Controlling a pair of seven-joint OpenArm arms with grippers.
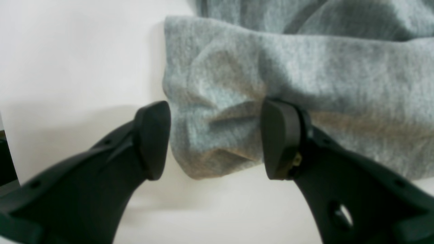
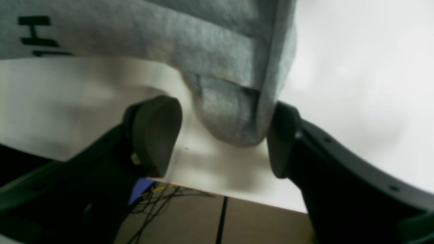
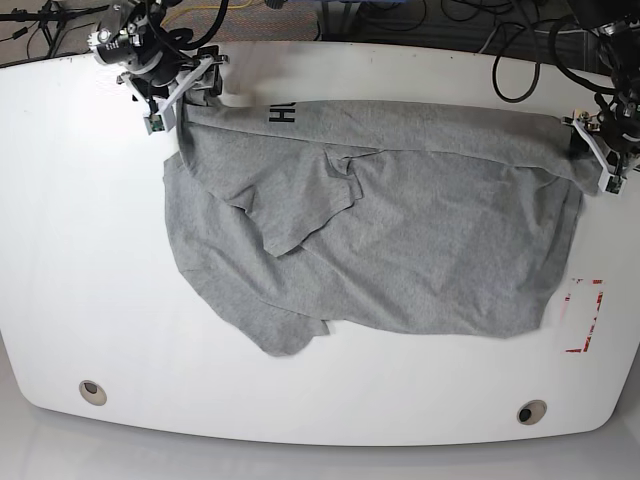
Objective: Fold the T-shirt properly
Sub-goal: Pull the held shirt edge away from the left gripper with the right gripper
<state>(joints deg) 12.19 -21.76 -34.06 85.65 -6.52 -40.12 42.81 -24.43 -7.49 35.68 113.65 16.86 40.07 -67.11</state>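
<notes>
Counter [image 3: 80, 300]: white, glossy, rounded corners, one round grommet [image 3: 92, 392] near each front corner, second grommet [image 3: 531, 411] on the other side. Red corner marks [image 3: 588, 315] printed near the edge on base view's right, just off the shirt's hem. Cables [image 3: 500, 40] tangled along the back edge; right wrist view shows more cables [image 2: 159, 200] hanging over brown floor [image 2: 244, 223] below the counter's edge.

T-shirt [image 3: 400, 240] lies spread across the counter's middle, grey, wrinkled, one flap doubled over near centre, black lettering [image 3: 281, 114] showing at the far edge.

Left end effector [image 1: 215, 139] sits at the shirt's corner on base view's right. Jaws stand apart with a bunched fold of cloth between them; one pad [image 1: 279, 139] touches the cloth, the other is just clear. Not clamped.

Right end effector [image 2: 223, 135] at the opposite far corner, by the lettering. Jaws apart as well, a hemmed corner hanging between them, touching one pad [image 2: 281, 142]. Not clamped either.
</notes>
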